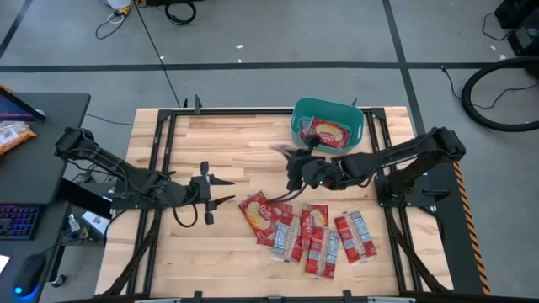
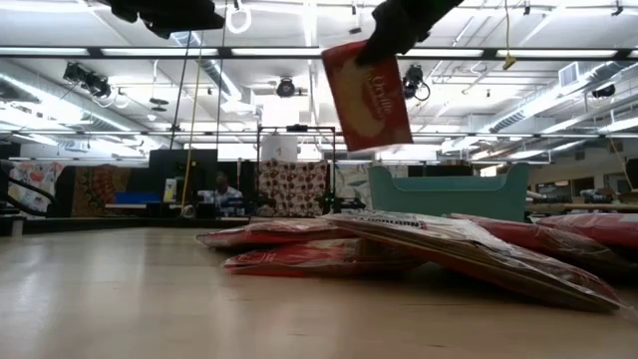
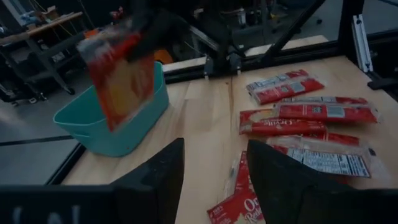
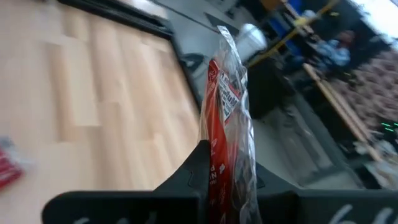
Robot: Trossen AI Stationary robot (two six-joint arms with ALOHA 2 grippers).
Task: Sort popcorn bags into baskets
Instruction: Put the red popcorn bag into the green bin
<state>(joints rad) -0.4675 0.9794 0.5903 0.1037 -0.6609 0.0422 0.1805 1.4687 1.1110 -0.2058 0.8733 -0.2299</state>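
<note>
The right gripper [image 1: 292, 160] is hanging above the table just beside the teal basket [image 1: 358, 124], its fingers pinching the edge of one popcorn bag [image 2: 367, 95] that is dangling clear of the wood; a second red bag [image 1: 325, 132] is lying inside the basket. The left gripper [image 1: 221, 189] is hovering over the bare boards left of the pile, its fingers spread and holding nothing; the remaining popcorn bags [image 1: 312, 236] are lying in an overlapping heap at the table's near middle.
</note>
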